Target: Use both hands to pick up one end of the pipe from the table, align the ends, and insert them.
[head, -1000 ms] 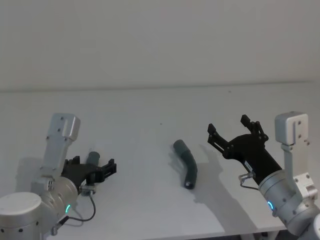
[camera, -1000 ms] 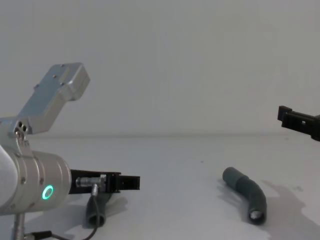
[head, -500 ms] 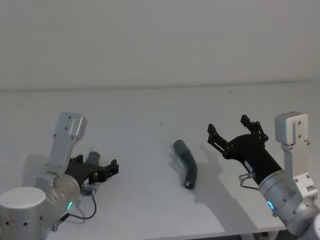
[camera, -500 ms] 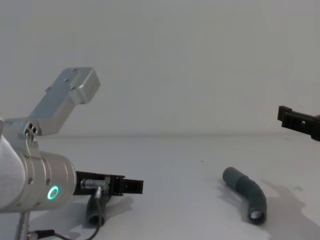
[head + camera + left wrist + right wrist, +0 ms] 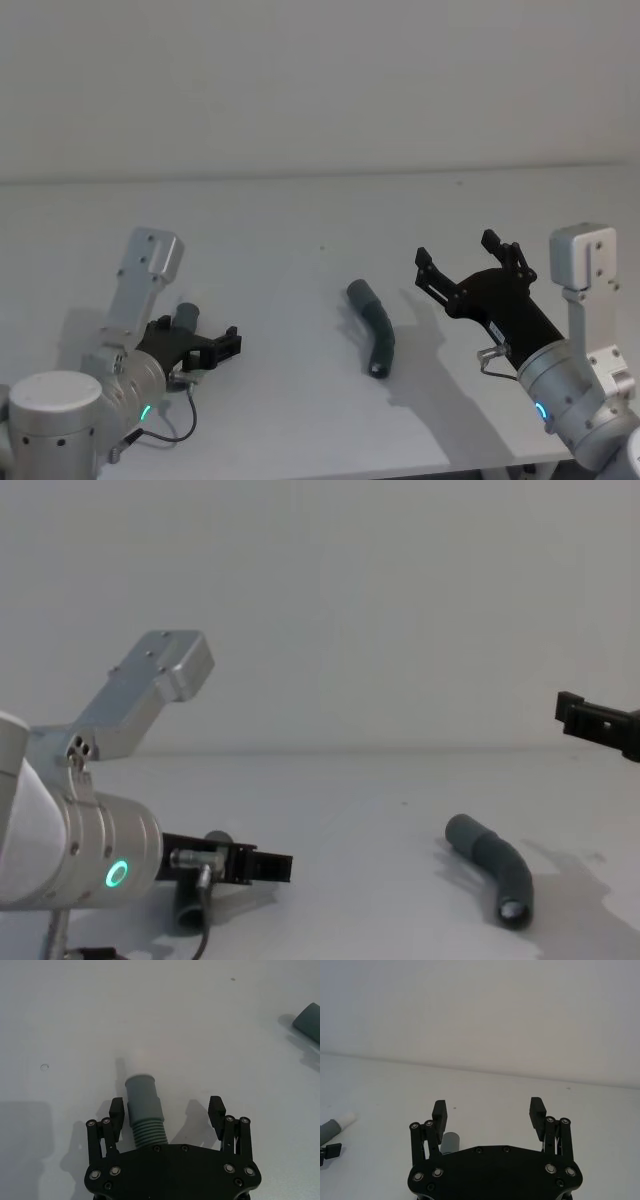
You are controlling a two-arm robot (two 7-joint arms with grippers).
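Change over the last second: my left arm has crept forward and toward the middle, so the left gripper (image 5: 166,1107) now reaches further along the left pipe piece (image 5: 144,1105). That piece itself hasn't budged and lies flat on the table (image 5: 290,410) at the left near side. Fingers are spread wide, nothing clamped. In the left wrist view the piece sits right against one finger (image 5: 116,1109), not centred in the gap, with its ribbed part at the palm and the smooth end poking out past the fingertips. The right wrist view catches its white tip (image 5: 346,1120) far off.

No change on the other side: right gripper (image 5: 456,252) hangs above the table, fingers apart and holding nothing. The second pipe piece (image 5: 374,335) lies in the same spot mid-table, bent, between the two arms and nearer the right one, untouched.

My read: I'm only at the approach for the left grab, and nothing is lifted, aligned or joined yet. Left looks about ready to close. Because the piece is off-centre, closing will probably shove it sideways first, so I'd watch for it rolling. Right has to drop and reach in to its piece before any lining up of ends
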